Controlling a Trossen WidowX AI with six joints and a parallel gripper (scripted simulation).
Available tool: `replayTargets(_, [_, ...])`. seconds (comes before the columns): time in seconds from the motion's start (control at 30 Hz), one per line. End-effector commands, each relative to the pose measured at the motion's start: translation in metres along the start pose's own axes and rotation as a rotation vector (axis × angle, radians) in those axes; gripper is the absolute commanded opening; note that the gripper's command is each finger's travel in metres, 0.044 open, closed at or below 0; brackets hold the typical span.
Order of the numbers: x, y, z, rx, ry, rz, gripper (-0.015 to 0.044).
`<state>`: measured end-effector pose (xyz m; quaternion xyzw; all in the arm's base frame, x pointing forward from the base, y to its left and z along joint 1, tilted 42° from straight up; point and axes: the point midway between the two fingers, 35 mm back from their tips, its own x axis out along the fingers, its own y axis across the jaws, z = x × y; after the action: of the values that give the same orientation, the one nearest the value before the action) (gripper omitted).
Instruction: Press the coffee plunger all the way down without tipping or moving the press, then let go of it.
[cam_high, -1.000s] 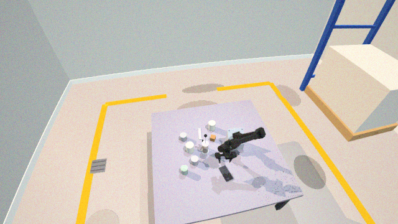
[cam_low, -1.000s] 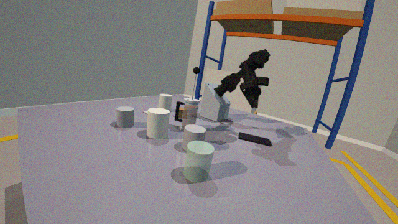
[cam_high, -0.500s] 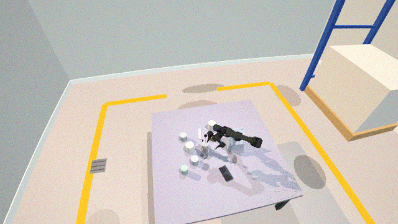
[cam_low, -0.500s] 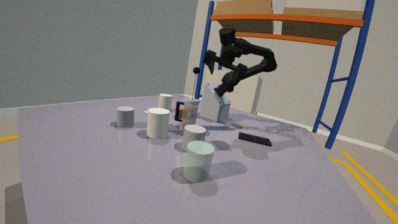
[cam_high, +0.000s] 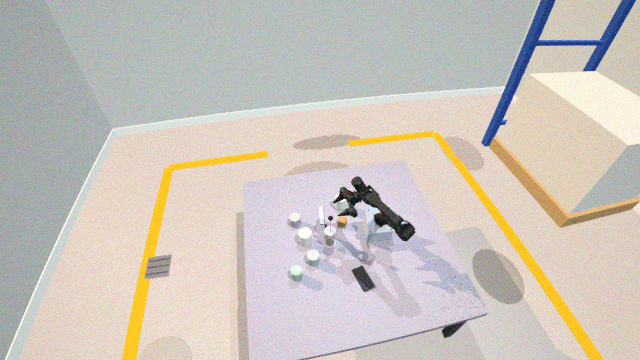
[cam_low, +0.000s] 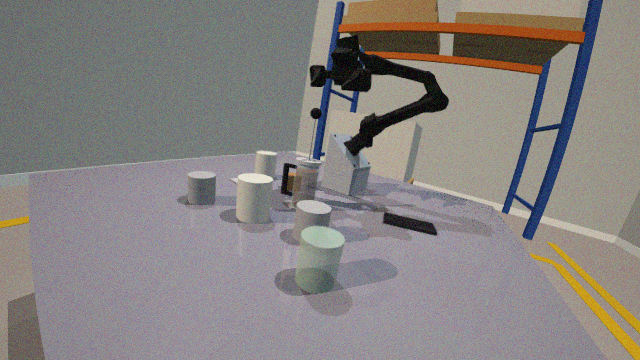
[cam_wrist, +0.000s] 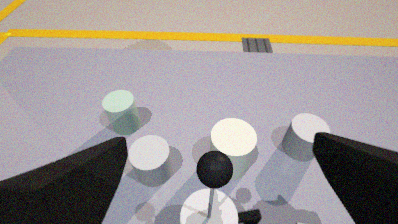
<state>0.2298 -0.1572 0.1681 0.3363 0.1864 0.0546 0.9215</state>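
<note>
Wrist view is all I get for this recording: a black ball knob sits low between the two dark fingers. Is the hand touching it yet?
Observer: No. In the exterior view the open black hand hangs well above the black ball knob, with a clear gap.
Reviewer: Has the plunger gone down at all?
Observer: The thin plunger rod stands tall above the glass coffee press, so it looks fully raised.
Reviewer: Anything crowding the press?
Observer: A small orange block sits just beside it on the arm's side, seen from the top.
</note>
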Motion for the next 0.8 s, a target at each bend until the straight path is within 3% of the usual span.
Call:
replayTargets(0.0, [0.007,-0.004,-0.014,0.027,-0.004,0.002,0.044])
replayTargets(0.17, [0.026,-0.001,-0.047,0.028,-0.009,0.004,0.044])
replayTargets(0.77, [0.046,-0.003,-0.048,0.026,-0.003,0.001,0.044])
